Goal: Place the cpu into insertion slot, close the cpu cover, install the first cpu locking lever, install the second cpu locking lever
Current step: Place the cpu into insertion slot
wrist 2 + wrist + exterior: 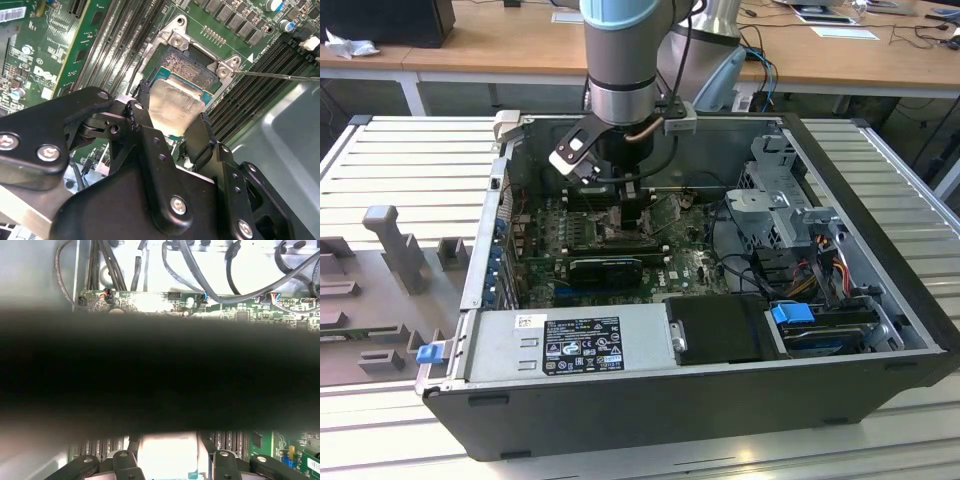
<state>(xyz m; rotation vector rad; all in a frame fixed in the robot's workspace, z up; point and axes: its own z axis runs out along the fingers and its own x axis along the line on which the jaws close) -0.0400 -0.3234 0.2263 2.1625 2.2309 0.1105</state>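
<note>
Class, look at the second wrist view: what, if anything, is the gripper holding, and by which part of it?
The gripper holds the cpu, clamped by two opposite side edges, at the insertion slot.

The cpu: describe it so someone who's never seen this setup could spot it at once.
Start at the open computer case, then the green motherboard lying inside it. At the board's metal-framed insertion slot, the arm's black jaws pinch the cpu: a flat, silvery square, unlike the long dark memory slots beside it.
</note>
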